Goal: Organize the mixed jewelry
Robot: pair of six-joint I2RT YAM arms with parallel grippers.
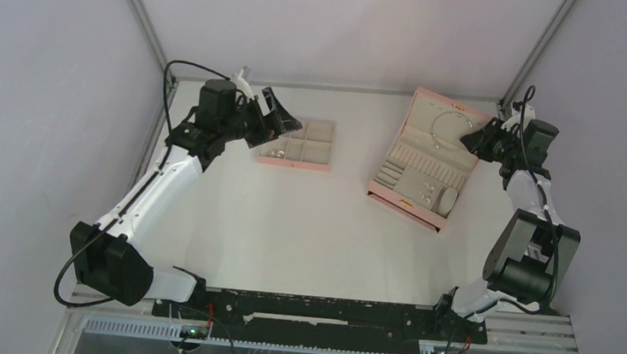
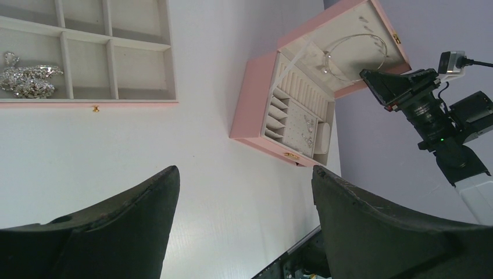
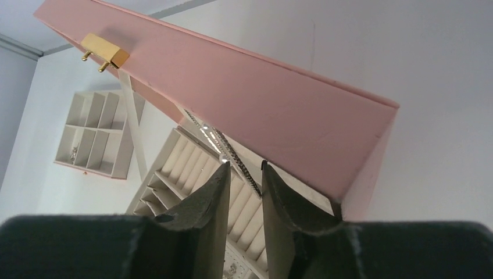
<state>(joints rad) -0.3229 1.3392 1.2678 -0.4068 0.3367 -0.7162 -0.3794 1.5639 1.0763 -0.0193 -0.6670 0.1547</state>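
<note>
The thin silver wire hoop [image 1: 445, 124] lies against the inside of the raised lid of the open pink box [image 1: 394, 197]. It also shows in the left wrist view [image 2: 356, 57]. My right gripper [image 1: 470, 142] is at the lid's right edge. Its jaws stand narrowly apart around the hoop's wire [image 3: 229, 152], with a gap still showing between the tips [image 3: 245, 165]. A silver chain cluster [image 2: 26, 78] lies in a compartment of the pink tray [image 2: 87, 104]. Tiny silver pieces [image 2: 308, 131] lie in the box's front section. My left gripper [image 2: 244, 171] is wide open and empty, above the tray's back left [image 1: 285, 115].
The tray [image 1: 294, 164] sits left of centre and the box right of centre on the white table. The box's lid [image 3: 261, 110] leans back towards the rear wall. Grey walls close in on both sides. The arm bases and a black rail line the near edge.
</note>
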